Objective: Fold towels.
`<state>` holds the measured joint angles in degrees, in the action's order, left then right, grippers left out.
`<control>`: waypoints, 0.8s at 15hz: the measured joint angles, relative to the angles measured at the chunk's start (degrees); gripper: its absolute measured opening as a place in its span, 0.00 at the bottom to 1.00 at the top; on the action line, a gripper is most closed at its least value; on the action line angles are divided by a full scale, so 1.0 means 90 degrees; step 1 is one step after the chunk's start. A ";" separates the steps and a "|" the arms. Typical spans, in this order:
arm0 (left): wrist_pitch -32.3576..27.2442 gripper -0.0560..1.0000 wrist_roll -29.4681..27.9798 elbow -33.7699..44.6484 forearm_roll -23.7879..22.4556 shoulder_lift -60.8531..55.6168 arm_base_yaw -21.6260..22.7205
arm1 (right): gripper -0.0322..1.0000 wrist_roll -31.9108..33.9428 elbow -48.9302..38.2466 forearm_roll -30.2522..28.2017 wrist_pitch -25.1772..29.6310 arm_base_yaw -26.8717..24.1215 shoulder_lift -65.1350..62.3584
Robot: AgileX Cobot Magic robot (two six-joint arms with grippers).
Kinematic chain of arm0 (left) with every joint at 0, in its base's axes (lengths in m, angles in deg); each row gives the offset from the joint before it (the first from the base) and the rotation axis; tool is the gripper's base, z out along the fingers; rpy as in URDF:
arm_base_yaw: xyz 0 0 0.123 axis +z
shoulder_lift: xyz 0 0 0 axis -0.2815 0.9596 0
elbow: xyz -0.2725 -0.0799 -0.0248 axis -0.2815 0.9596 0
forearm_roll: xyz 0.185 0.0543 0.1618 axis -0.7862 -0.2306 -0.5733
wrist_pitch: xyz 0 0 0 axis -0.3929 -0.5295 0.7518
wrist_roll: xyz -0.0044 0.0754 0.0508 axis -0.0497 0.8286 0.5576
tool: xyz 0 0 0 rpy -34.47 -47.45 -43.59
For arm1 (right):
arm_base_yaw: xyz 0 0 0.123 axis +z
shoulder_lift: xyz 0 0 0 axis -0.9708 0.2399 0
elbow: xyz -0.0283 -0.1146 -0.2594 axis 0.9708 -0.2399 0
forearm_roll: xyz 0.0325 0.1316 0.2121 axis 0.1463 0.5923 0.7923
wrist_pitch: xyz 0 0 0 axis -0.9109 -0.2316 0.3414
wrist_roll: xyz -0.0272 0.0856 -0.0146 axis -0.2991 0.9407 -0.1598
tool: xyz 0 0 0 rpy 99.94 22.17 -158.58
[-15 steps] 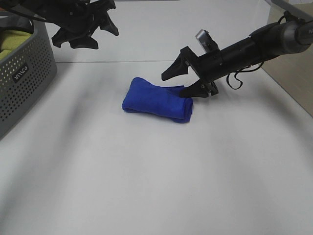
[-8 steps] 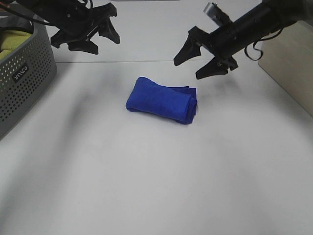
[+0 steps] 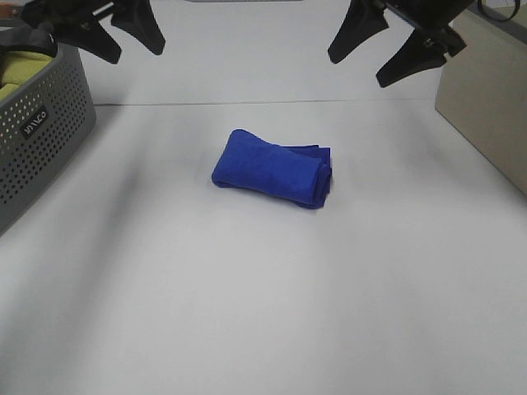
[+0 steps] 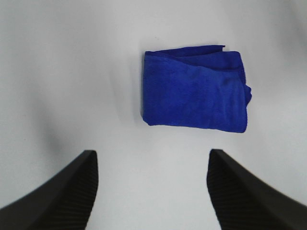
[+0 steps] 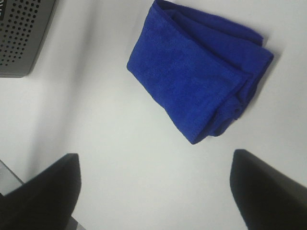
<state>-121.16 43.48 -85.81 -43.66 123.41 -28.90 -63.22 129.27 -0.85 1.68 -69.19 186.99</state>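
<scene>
The royal-blue towel (image 3: 273,169) lies folded into a compact bundle on the white table, near the middle. It also fills the upper part of the left wrist view (image 4: 194,88) and of the right wrist view (image 5: 199,67). My left gripper (image 3: 105,33) hangs high at the back left, open and empty. High at the back right, my right gripper (image 3: 380,51) is also open with nothing between its fingers (image 5: 266,189). Neither gripper touches the towel.
A grey perforated basket (image 3: 37,123) stands at the left edge with a yellow-green cloth (image 3: 20,67) inside; its corner shows in the right wrist view (image 5: 21,33). A beige box (image 3: 486,90) stands at the right edge.
My right gripper has let go of the towel's right end and risen up and back. The left gripper has also lifted higher. The towel shifted slightly and now rests still.
</scene>
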 joint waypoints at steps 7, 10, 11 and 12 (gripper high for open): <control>-0.1082 0.65 -0.0006 0.0293 -0.0758 -0.1916 0.0000 | 0.80 0.0312 -0.1700 -0.1178 0.0019 0.0000 -0.2235; -0.1101 0.65 -0.0045 0.1668 -0.1286 -0.3380 0.0000 | 0.80 0.0382 -0.3177 -0.1210 0.0006 0.0000 -0.3801; -0.1108 0.65 -0.0051 0.2254 -0.1343 -0.3973 0.0000 | 0.80 0.0388 -0.3673 -0.1216 -0.0089 0.0000 -0.4329; -0.1082 0.65 -0.0051 0.2948 -0.1394 -0.4571 0.0000 | 0.80 0.0401 -0.4246 -0.1280 -0.0236 0.0000 -0.4845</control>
<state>-130.90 43.02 -59.28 -56.21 82.27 -28.90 -59.61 91.06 -12.37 -0.44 -69.19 143.39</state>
